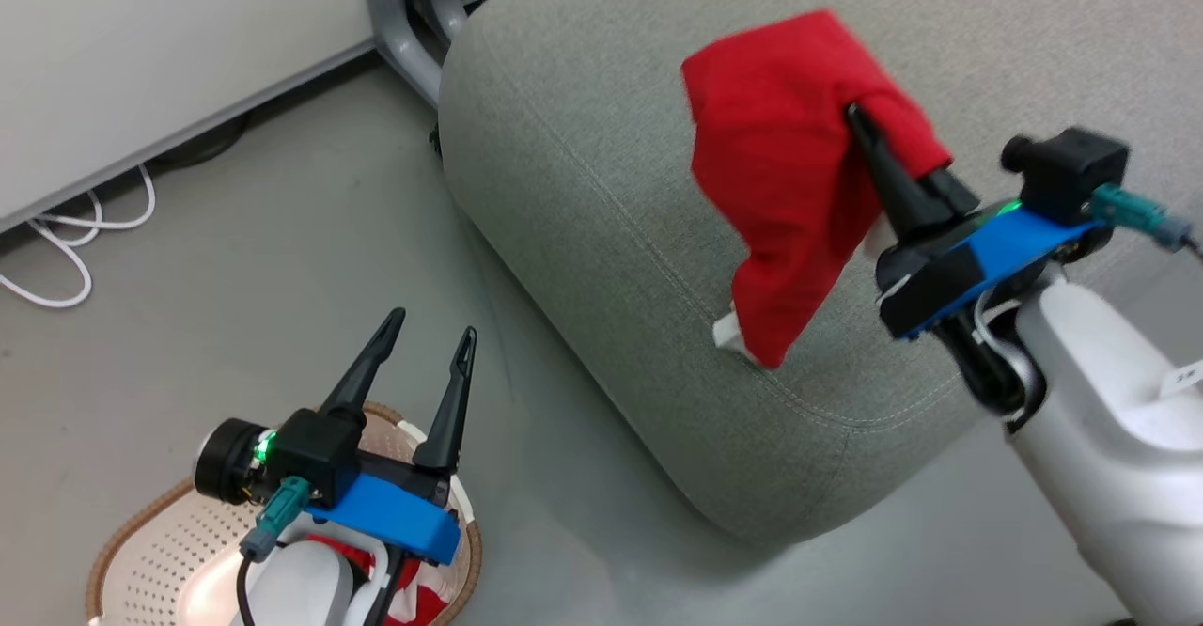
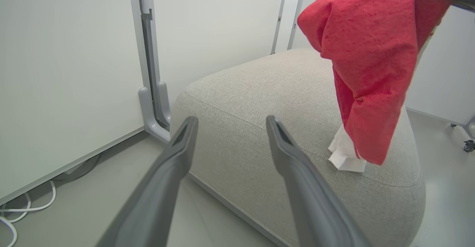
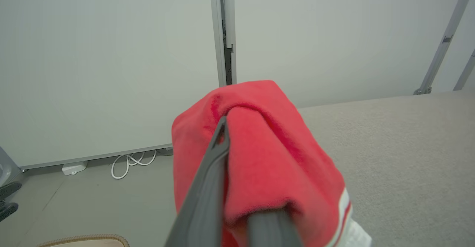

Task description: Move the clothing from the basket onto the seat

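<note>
Red garment point(image 1: 780, 184) hanging long axis vertical, white hem down over seat point(image 1: 583, 184), pinched by right hand point(image 1: 855, 118), left hand point(image 1: 432, 323) wide

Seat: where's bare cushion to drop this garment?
The seat is bare from the red garment in the right gripper across to its rounded corner by the grey post, and behind the garment. Crowded: the front seam, under the garment's tail.
</note>
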Controlling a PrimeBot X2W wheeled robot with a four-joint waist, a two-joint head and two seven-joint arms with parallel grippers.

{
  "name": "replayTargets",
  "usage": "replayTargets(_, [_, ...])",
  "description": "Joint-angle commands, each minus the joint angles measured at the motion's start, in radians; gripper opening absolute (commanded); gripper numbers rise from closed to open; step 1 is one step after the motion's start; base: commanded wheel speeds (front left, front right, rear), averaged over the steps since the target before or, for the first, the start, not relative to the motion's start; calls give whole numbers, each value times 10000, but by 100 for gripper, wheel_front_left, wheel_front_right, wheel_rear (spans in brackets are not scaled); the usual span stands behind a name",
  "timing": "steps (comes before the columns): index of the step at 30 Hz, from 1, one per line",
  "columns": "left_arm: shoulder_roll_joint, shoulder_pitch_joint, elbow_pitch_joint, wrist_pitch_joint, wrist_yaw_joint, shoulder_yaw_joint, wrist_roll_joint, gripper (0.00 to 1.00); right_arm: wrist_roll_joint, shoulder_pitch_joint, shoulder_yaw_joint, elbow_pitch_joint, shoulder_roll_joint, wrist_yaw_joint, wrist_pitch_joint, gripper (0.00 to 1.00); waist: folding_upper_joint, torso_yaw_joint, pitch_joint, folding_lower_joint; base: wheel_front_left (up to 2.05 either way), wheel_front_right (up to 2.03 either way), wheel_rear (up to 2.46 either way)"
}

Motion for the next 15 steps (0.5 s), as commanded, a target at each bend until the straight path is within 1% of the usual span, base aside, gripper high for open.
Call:
replayTargets(1, [148, -276, -87, -50, -16, -35, 61, 100, 146, -367, -251, 51, -83, 1, -71, 0, 0, 244, 588, -1, 0, 0, 0])
replayTargets(4, [426, -620, -234, -51, -16, -122, 134, 100, 618, -1112, -925, 90, -258, 1, -161, 0, 0, 386, 1179, -1, 0, 0, 0])
replayTargets(8, [768, -1139, -513, -51, -16, -315, 272, 100, 950, -1996, -1899, 394, -724, 1, -276, 0, 0, 635, 2069, -1, 0, 0, 0])
replayTargets(12, [1081, -1719, -770, -51, -16, -643, 379, 100, 797, -2716, -2989, 927, -1362, 1, -331, 0, 0, 1006, 2963, -1, 0, 0, 0])
replayTargets(15, [1276, -2068, -982, -51, -16, -691, 453, 100, 673, -3017, -3667, 1251, -1613, 1, -347, 0, 0, 1209, 3581, -1, 0, 0, 0])
